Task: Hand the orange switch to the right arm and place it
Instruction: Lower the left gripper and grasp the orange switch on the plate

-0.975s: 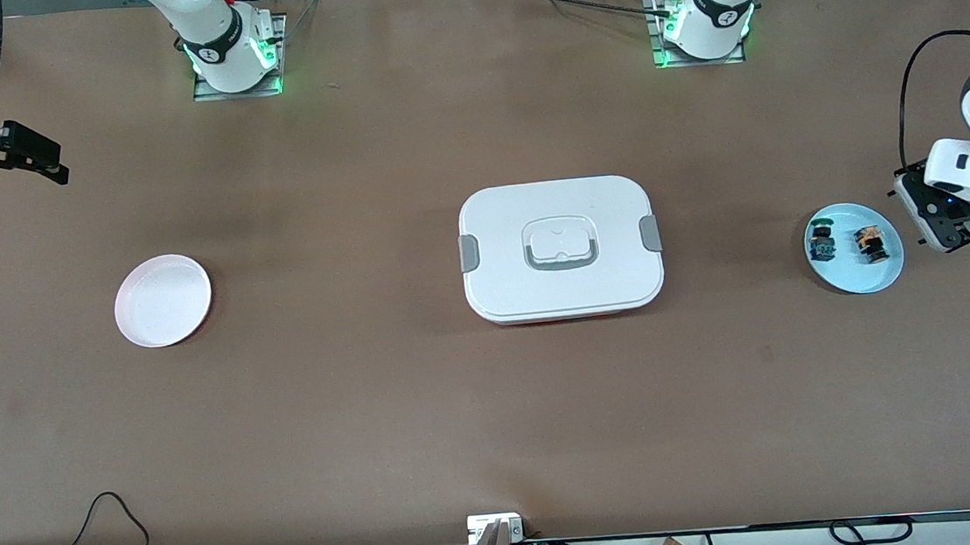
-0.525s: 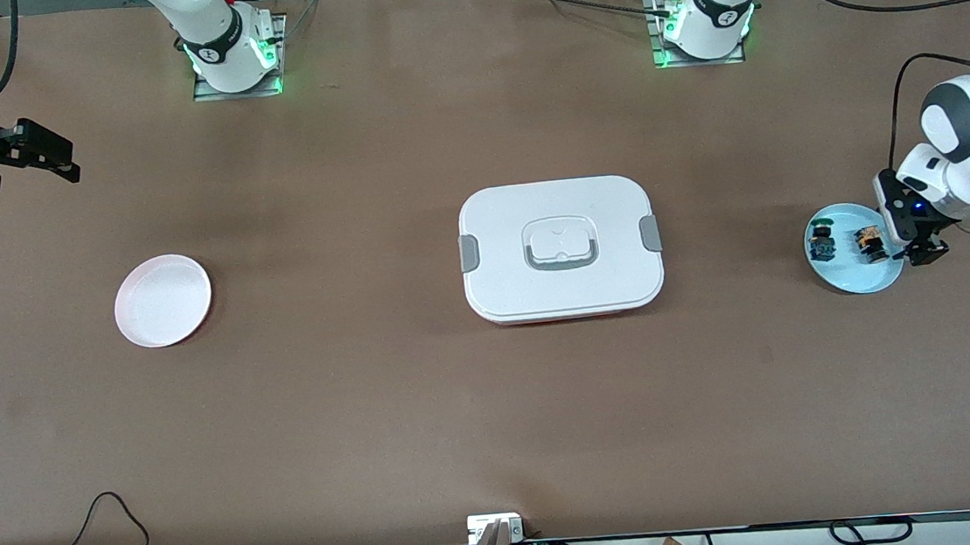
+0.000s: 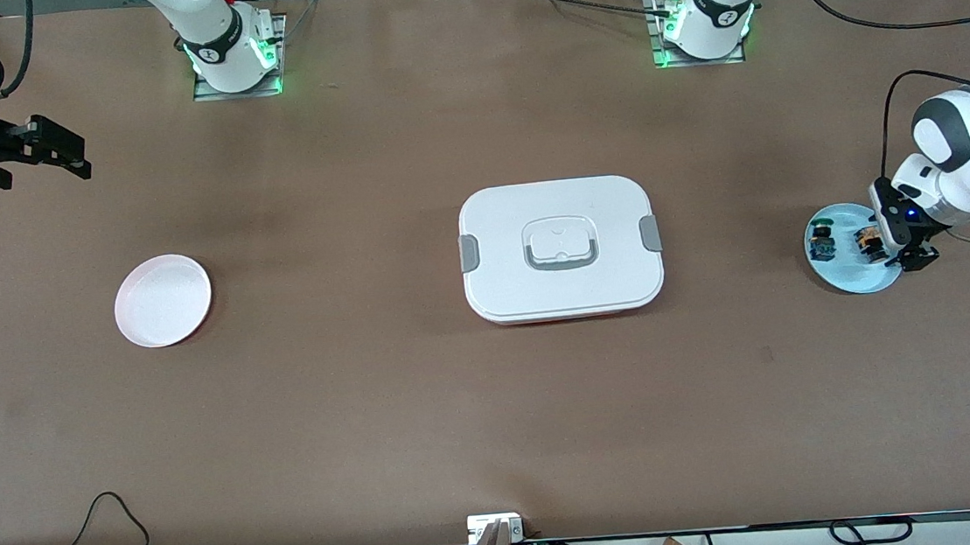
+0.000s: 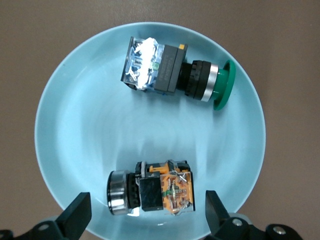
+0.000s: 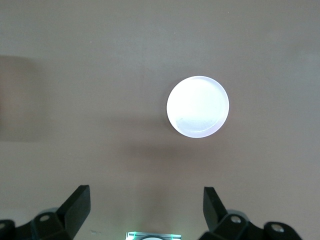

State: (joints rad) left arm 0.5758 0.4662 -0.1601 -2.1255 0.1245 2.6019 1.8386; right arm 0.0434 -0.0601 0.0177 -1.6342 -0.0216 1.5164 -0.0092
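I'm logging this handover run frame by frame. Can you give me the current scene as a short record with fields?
orange switch: lying on the blue plate, not held
green switch: same plate, apart from the orange one
left gripper: open, over the plate, fingers either side of the orange switch
right gripper: open, waiting at its end of the table
white plate: bare
white lidded box: mid-table, closed

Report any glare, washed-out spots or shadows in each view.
Left wrist view: glare whitens the clear parts of the green-capped switch, and the metal ring of the orange switch glints. Right wrist view: the white plate is washed out, with a soft shadow on the table beside it. Front view: even light, faint dark patches on the table near the white lidded box.
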